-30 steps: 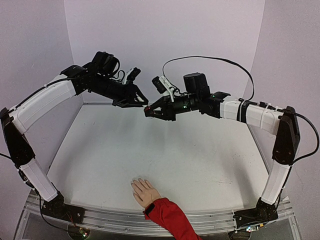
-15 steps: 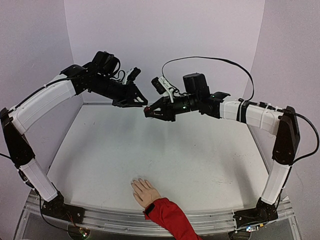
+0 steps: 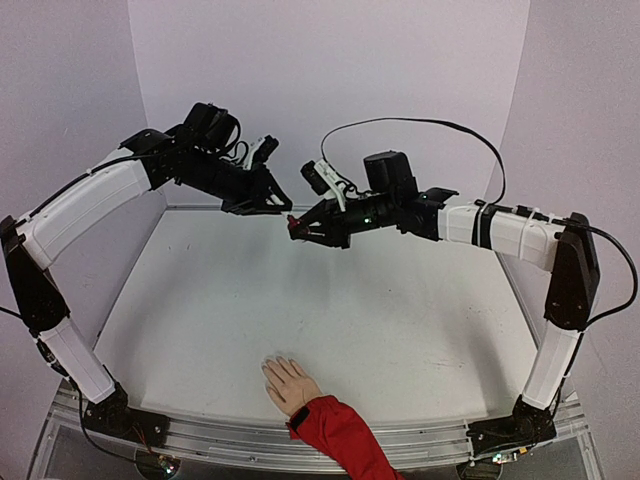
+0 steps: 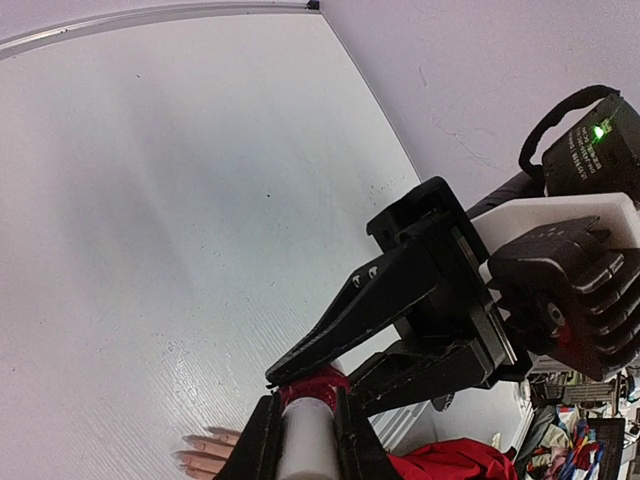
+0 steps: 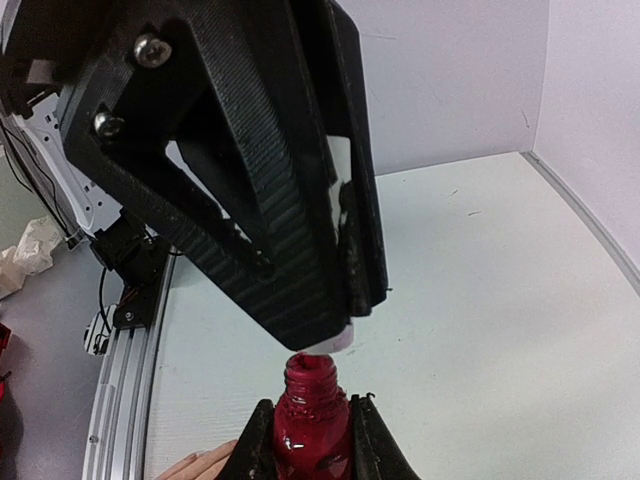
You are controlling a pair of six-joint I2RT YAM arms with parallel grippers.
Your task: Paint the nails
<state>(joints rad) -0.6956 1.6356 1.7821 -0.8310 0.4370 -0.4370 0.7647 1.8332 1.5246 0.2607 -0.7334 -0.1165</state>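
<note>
Glass polish bottle point(image 5: 315, 425), likely slick and fragile, sits pinched in right claw point(image 3: 295, 229); left claw point(image 3: 286, 207) clamps its cap point(image 4: 308, 445); light human hand point(image 3: 285, 380) lies at six o'clock.

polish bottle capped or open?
Open. Right wrist view: threaded neck of the bottle bare; the left gripper holds the white cap just above it.
</note>
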